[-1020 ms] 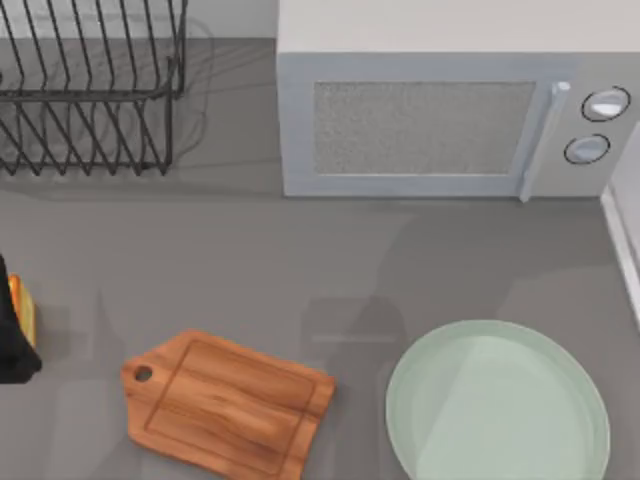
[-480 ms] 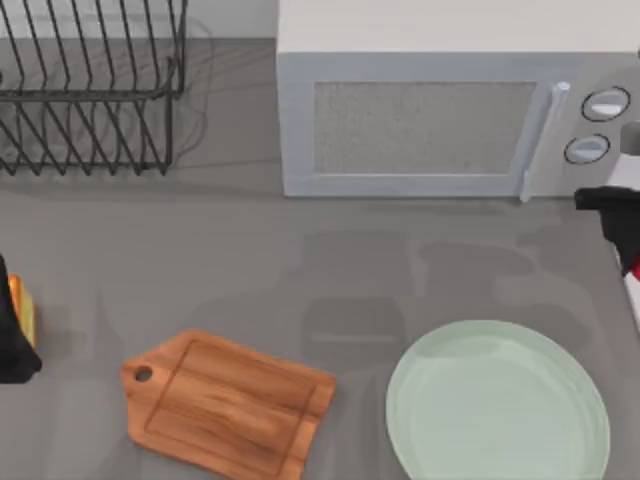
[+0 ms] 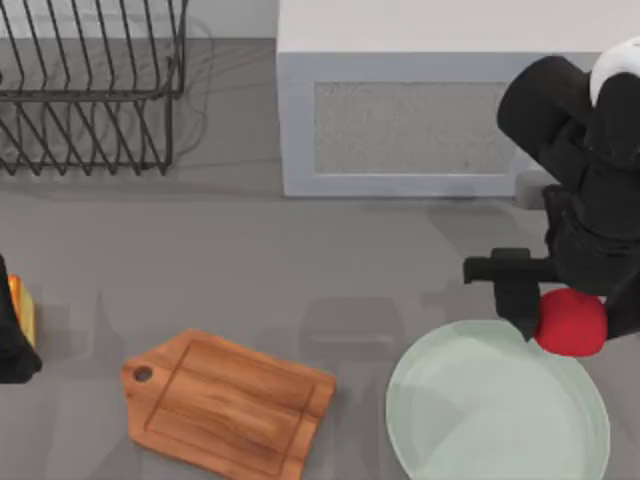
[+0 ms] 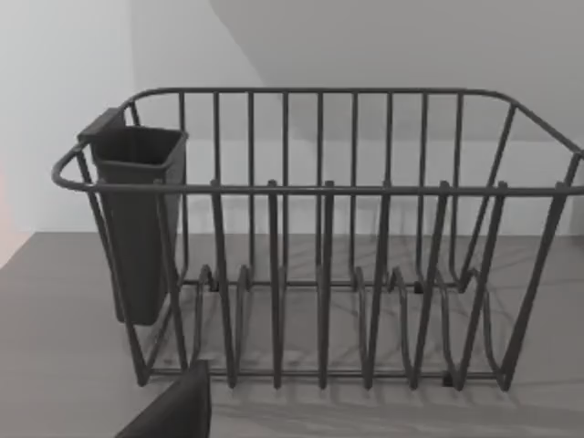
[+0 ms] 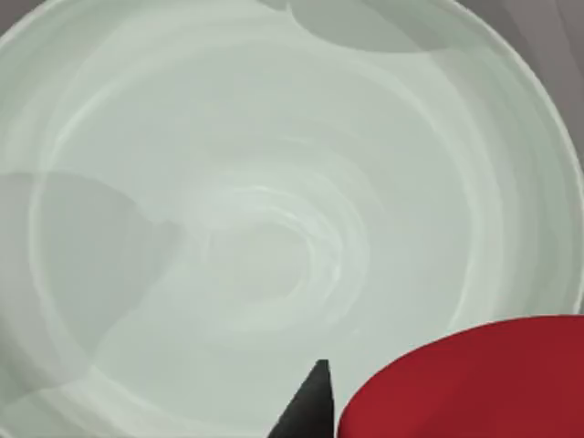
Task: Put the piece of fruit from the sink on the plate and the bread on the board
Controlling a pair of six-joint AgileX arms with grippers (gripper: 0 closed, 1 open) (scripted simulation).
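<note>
Fruit: red, held over the plate's upper right rim, right side of the top view. Right gripper clamped on it. Plate lower right on the worktop. Board lower left-centre, well apart from the plate. Bread at the far left edge, beside the left gripper; cannot tell its fingers. Rack upper left; microwave top centre.

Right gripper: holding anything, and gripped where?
The right gripper holds the red fruit by its sides over the far rim of the pale green plate. The left gripper holds nothing; the bread is at the table's left edge.
</note>
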